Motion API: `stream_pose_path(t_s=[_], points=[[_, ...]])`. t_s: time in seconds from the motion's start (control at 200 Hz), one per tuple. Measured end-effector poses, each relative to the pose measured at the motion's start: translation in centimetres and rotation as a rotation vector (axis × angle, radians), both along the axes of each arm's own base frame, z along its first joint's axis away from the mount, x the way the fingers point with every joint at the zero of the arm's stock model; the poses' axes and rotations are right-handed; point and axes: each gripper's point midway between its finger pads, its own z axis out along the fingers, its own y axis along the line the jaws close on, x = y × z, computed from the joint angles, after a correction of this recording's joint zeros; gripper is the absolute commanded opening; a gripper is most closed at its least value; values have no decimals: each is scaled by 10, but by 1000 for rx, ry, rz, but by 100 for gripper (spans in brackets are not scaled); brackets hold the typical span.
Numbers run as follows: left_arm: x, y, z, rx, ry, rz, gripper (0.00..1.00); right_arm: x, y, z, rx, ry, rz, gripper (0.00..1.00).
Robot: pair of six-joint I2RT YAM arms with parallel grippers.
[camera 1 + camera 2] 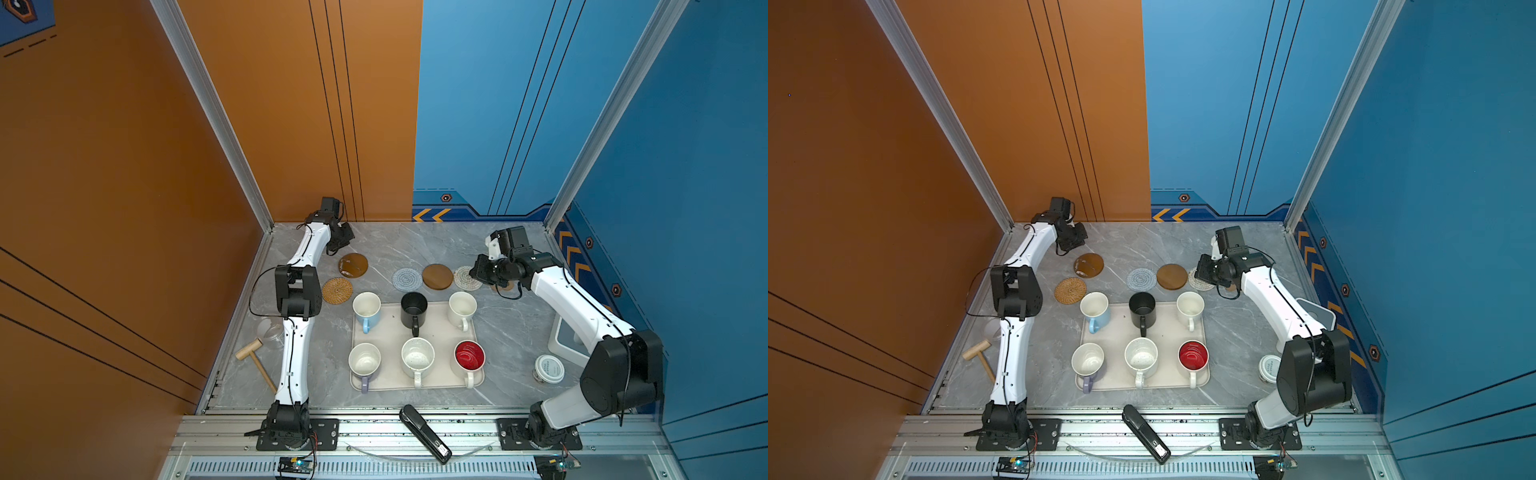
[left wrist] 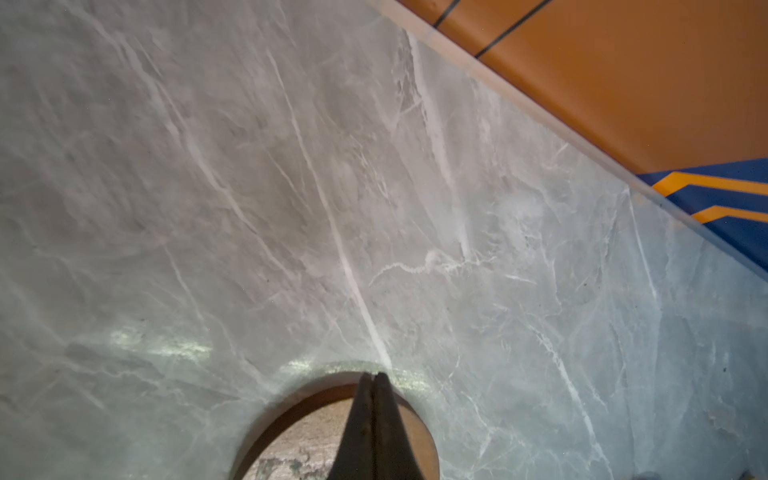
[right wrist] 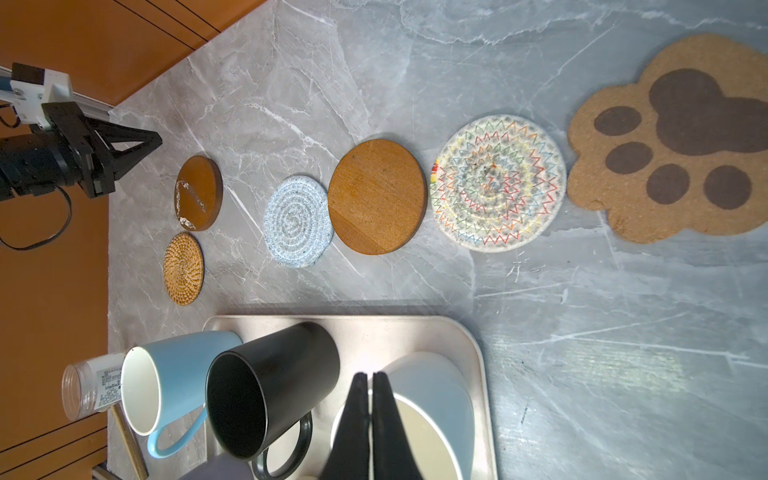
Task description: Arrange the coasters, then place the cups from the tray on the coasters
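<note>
Counter (image 1: 415, 245): grey marble-look slab, white-veined, sitting in a booth with an orange wall (image 1: 124, 166) at frame left and a blue wall (image 1: 685, 166) at frame right.
Coasters: six are lying in a loose row across mid-frame, above the tray (image 1: 390, 332): glossy wooden disc (image 1: 353, 265), rattan disc (image 1: 337, 290), grey-blue crocheted disc (image 1: 406, 279), second wooden disc (image 1: 437, 276), whitish crocheted disc (image 1: 466, 277), paw shape (image 3: 673, 141), the last largely hidden beneath the right wrist from above.
Cups: six are standing on the cream tray at centre frame: light blue mug (image 1: 366, 309), black mug (image 1: 414, 309), white mug (image 1: 462, 311), lavender mug (image 1: 364, 362), speckled mug (image 1: 417, 358), red-lined mug (image 1: 469, 356).
Left arm (image 1: 297, 299): stretching to the counter's upper-left corner; left jaws pressing together, empty, tips over the glossy disc's rim.
Right arm (image 1: 582, 307): bending toward upper right; right jaws closed, holding nothing.
Writing: white lidded jar (image 1: 549, 368) is carrying lid print, too small to read.
</note>
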Motion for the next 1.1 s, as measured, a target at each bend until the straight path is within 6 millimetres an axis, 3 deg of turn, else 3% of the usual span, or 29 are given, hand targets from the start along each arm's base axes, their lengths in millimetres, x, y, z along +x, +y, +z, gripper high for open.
stream_pose_path(t_s=[0.115, 0.24, 0.666, 1.101], points=[[7, 4, 14, -7, -35, 22, 0, -1, 0, 4, 2, -10, 0, 4], [8, 7, 15, 3, -40, 32, 0, -2, -1, 13, 7, -33, -1, 4], [0, 24, -13, 50, 23, 80, 0, -4, -2, 20, 11, -51, -2, 4], [-15, 25, -42, 53, 101, 84, 0, -4, -2, 20, 11, -51, -2, 3]])
